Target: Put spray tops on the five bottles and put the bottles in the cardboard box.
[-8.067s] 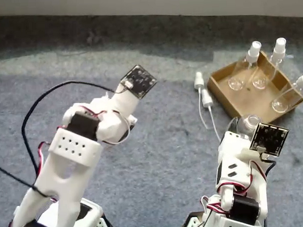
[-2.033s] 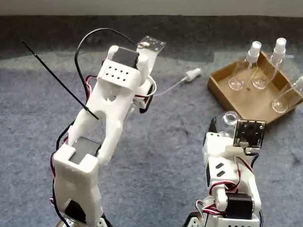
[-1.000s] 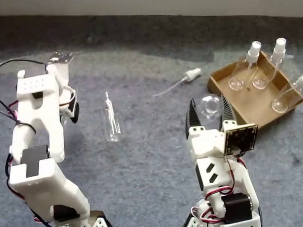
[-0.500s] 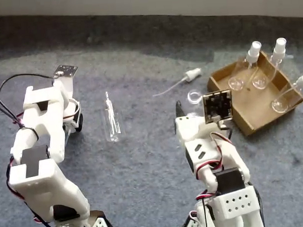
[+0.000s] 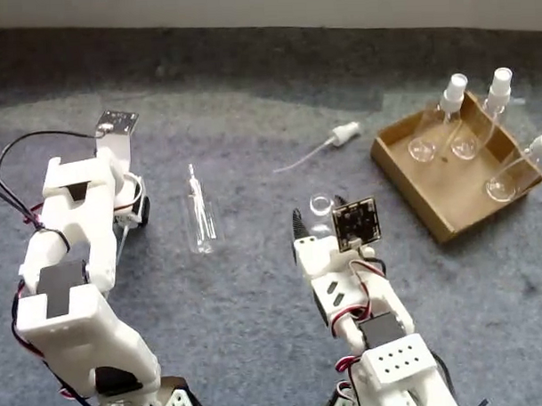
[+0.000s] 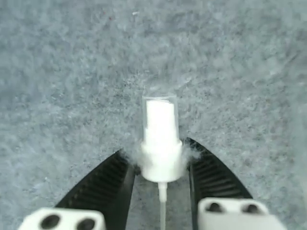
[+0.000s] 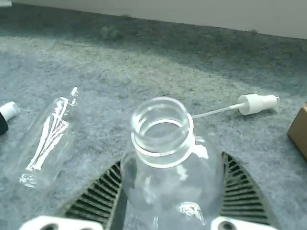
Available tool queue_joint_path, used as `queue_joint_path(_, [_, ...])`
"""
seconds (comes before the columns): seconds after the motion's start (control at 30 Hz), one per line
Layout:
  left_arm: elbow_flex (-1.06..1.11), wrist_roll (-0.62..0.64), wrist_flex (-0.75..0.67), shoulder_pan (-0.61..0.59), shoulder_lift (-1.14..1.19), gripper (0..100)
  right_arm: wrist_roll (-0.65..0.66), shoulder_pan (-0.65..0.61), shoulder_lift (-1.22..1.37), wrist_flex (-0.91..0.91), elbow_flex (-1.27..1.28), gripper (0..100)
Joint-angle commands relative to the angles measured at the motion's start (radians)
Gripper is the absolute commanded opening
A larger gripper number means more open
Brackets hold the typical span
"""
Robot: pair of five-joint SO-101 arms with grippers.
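Observation:
My right gripper [image 5: 311, 225] is shut on an open-mouthed clear bottle [image 5: 321, 204], held upright low over the carpet, left of the cardboard box [image 5: 403, 170]. In the right wrist view the bottle [image 7: 163, 143] stands between the ribbed fingers [image 7: 98, 194]. My left gripper [image 6: 160, 165] is part open around a white spray top [image 6: 160, 139] with a clear cap, its tube running back between the fingers. That gripper [image 5: 129, 217] sits at the left of the carpet. A second clear bottle [image 5: 200, 220] lies between the arms. Another spray top [image 5: 344, 133] lies loose near the box.
Three bottles with spray tops [image 5: 452, 91] lean inside the cardboard box at the right. The lying bottle [image 7: 48, 139] and the loose spray top [image 7: 256, 103] with its long tube also appear in the right wrist view. A wall edge runs along the far side.
My right arm has swung left with the bottle, away from the box towards the middle. The left arm has moved left and down to the carpet, the spray top now between its fingers.

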Motion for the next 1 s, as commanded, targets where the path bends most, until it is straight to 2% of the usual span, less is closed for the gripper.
queue_joint_path(0.0, [-0.033,-0.002,-0.095,-0.008,-0.05,13,-0.005,-0.012,0.004,-0.039,-0.001,21.3])
queue_joint_path(0.43, [-0.028,-0.003,-0.089,0.002,-0.048,13,-0.005,-0.012,0.004,-0.039,0.001,21.3])
queue_joint_path(0.8, [-0.131,-0.002,-0.06,0.015,0.142,13,-0.002,-0.012,0.004,-0.039,0.001,21.3])
queue_joint_path(0.87, [-0.159,0.0,-0.012,0.019,0.142,11,-0.002,-0.012,0.004,-0.039,0.002,21.3])
queue_joint_path(0.97, [-0.211,0.0,0.058,0.021,0.142,0,-0.002,-0.012,0.004,-0.039,0.002,21.3])
